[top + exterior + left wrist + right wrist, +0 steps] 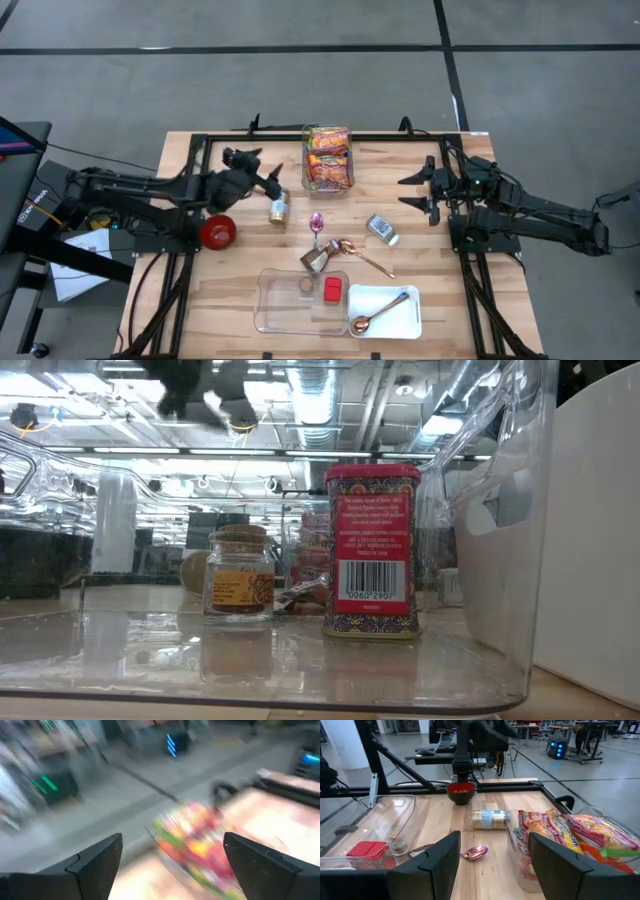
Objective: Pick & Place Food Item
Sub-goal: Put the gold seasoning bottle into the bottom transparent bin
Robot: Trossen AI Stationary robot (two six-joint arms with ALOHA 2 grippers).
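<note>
Left gripper (272, 176) stands wide, empty, above the table's (220, 290) left half, just beside a can (278, 209) lying on its side. Right gripper (428, 190) part open, empty, near the right edge. Snack packets fill a clear container (328, 157) at the far edge, mid-table

Pale wood table (230, 290); clear glossy plastic tray (275, 300); shiny copper spoon (375, 315).
</note>
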